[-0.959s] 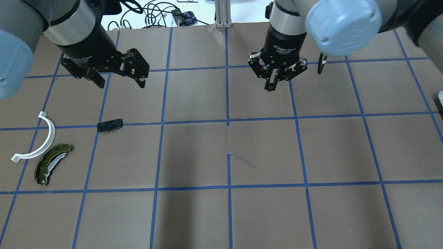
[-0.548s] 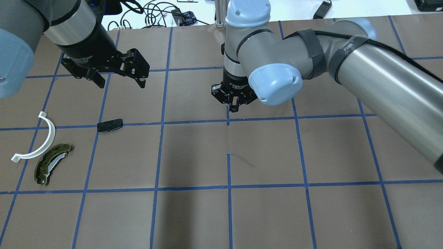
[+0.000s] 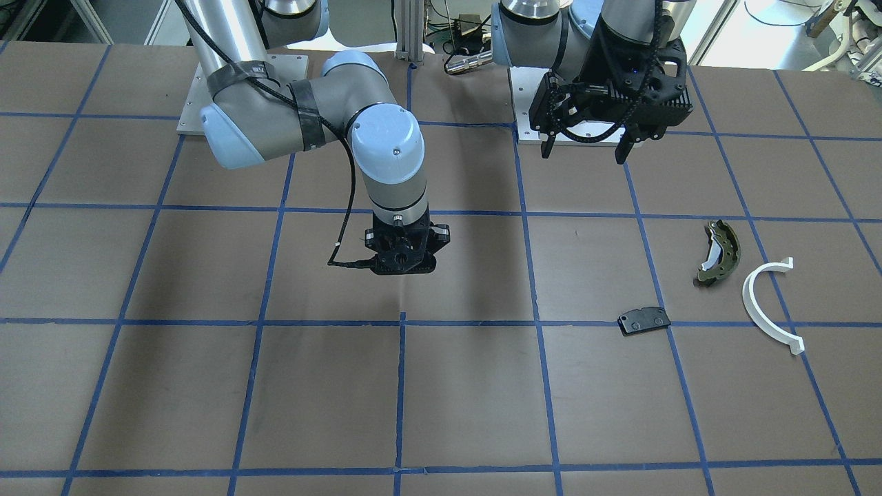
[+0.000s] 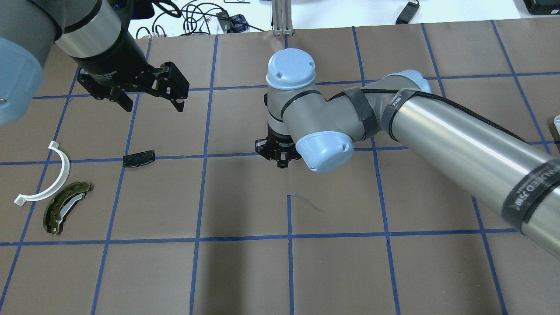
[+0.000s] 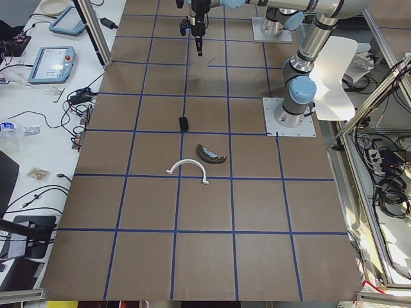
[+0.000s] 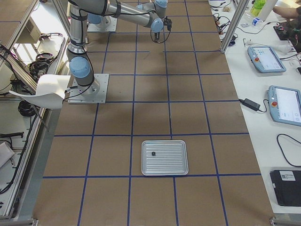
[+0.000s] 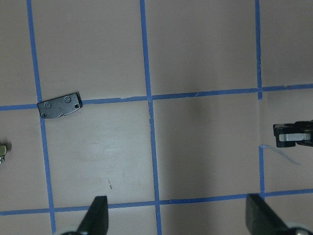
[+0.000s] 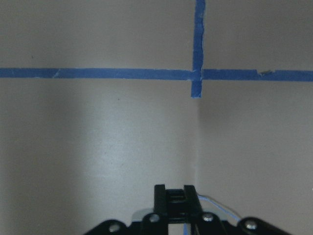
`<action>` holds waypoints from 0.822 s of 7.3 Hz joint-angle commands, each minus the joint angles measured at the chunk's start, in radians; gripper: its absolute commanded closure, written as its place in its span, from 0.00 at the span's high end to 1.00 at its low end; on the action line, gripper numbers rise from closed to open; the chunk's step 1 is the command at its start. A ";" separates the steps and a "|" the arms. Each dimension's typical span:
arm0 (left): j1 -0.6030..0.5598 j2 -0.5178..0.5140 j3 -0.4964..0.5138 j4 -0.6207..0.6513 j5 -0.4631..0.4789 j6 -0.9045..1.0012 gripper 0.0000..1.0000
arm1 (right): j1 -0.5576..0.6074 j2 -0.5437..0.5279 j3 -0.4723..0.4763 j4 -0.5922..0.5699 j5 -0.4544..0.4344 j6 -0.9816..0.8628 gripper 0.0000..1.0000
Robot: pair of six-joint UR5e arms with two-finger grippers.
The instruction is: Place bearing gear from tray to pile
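Right pincer (image 4: 282, 162): clenched, low over your mid-bench (image 4: 245, 271).
Left pincer (image 4: 153, 103): released, raised near the pad (image 4: 138, 158).
Gear (image 6: 154, 153): one, which you'll find in the single tray (image 6: 181, 169), far from both arms.
Pile: one pad, one shoe (image 4: 61, 209), one half-ring (image 4: 68, 168).

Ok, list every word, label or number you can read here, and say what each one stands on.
"ANLEED", roughly, with its start out of sight: white print on the black fabric strap round the right arm's silver tube.
Too small to read: white print on the second black strap near the elbow.
Blurred: white label on the left gripper body.
Too small to read: the grey handheld screens on the side bench.
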 commanded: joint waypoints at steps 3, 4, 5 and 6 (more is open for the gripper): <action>0.000 -0.009 0.002 0.001 -0.002 -0.008 1.00 | 0.060 0.078 0.018 -0.097 0.002 0.002 0.00; 0.003 -0.018 0.000 0.001 -0.002 0.004 1.00 | 0.062 0.081 0.016 -0.102 0.002 0.011 0.12; 0.004 -0.031 -0.002 0.003 0.000 0.003 1.00 | 0.062 0.094 0.016 -0.100 0.002 0.028 0.12; 0.006 -0.035 -0.018 0.019 0.000 0.003 1.00 | 0.063 0.108 0.018 -0.134 -0.001 0.049 0.13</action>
